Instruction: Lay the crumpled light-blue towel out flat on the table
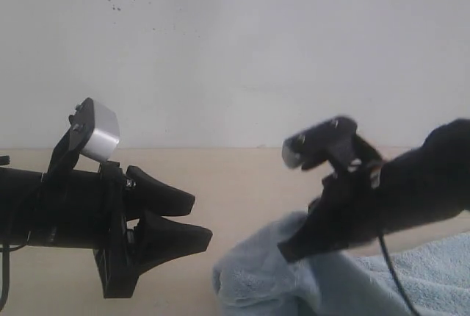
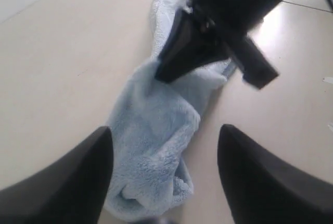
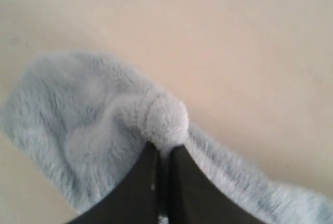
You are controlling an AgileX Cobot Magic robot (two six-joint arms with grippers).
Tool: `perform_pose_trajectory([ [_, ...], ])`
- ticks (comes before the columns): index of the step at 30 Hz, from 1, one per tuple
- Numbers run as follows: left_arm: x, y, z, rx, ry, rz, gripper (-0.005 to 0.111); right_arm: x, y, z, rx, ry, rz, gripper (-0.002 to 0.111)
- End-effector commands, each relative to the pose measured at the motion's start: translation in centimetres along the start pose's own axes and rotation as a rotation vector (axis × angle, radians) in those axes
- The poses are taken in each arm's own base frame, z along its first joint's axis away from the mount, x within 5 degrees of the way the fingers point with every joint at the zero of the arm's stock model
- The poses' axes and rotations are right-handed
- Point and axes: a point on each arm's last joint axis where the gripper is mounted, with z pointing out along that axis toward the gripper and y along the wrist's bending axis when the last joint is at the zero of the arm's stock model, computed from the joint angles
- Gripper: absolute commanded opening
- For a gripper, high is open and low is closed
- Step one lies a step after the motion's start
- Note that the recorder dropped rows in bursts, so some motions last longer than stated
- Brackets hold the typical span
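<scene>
The light-blue towel (image 1: 257, 279) lies bunched into a long roll on the beige table (image 1: 235, 184), at the lower right of the exterior view. My right gripper (image 1: 290, 251) is shut on a fold of the towel (image 3: 165, 122); a fuzzy tuft bulges out past its fingertips (image 3: 151, 153). My left gripper (image 1: 202, 220) hovers open to the left of the towel's end, touching nothing. From the left wrist the towel (image 2: 156, 146) runs between the spread black fingers (image 2: 78, 177), and the right gripper (image 2: 179, 60) pinches it farther along.
A white speckled wall (image 1: 235, 44) rises behind the table. More towel (image 1: 433, 264) spreads toward the lower right corner. Bare tabletop (image 2: 57, 62) lies on both sides of the roll.
</scene>
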Motion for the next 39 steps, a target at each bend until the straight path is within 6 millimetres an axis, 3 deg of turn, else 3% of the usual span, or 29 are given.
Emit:
perform_pose_trajectory([
  [1, -0.4, 0.0, -0.1, -0.007, -0.022, 0.047, 0.057, -3.3, -0.1, -7.0, 0.063, -0.239, -0.242, 0.0],
  [4, 0.3, 0.9, 0.2, -0.081, 0.02, 0.018, 0.057, -3.1, -0.2, -9.3, 0.12, -0.252, -0.406, 0.0],
  [8, 2.6, 2.3, 1.5, -0.131, 0.119, -0.041, 0.057, -2.8, -0.3, -10.9, 0.144, -0.256, -0.429, 0.0],
  [10, 3.3, 2.4, 2.4, -0.085, 0.118, -0.07, 0.057, -3.0, -0.2, -11.5, 0.152, -0.29, -0.405, 0.0],
  [13, 2.2, 2.4, 3.6, 0.066, 0.016, -0.075, 0.057, -3.4, -0.2, -12.2, 0.165, -0.351, -0.375, 0.0],
  [15, 1.2, 2.6, 4.0, 0.117, -0.047, -0.078, 0.057, -3.5, -0.3, -11.6, 0.163, -0.367, -0.333, 0.0],
  [17, 1.6, 2.8, 4.3, 0.12, -0.038, -0.086, 0.057, -3.5, -0.4, -10.7, 0.161, -0.339, -0.343, 0.0],
  [23, 5.1, 4.9, 6.4, 0.025, 0.098, -0.162, 0.057, -2.9, -0.4, -10.2, 0.143, -0.262, -0.349, 0.0],
  [27, 4.4, 5.8, 7.8, 0.111, 0.023, -0.161, 0.057, -1.5, -0.2, -9.9, 0.108, -0.104, -0.498, 0.0],
  [33, 4.2, 5.5, 7.9, 0.16, -0.01, -0.167, 0.057, 0.8, -0.4, -9.3, 0.043, 0.169, -0.571, 0.0],
  [39, 3.8, 5.0, 7.8, 0.222, -0.048, -0.234, 0.057, 2.5, -0.5, -9.4, 0.019, 0.365, -0.465, 0.004],
])
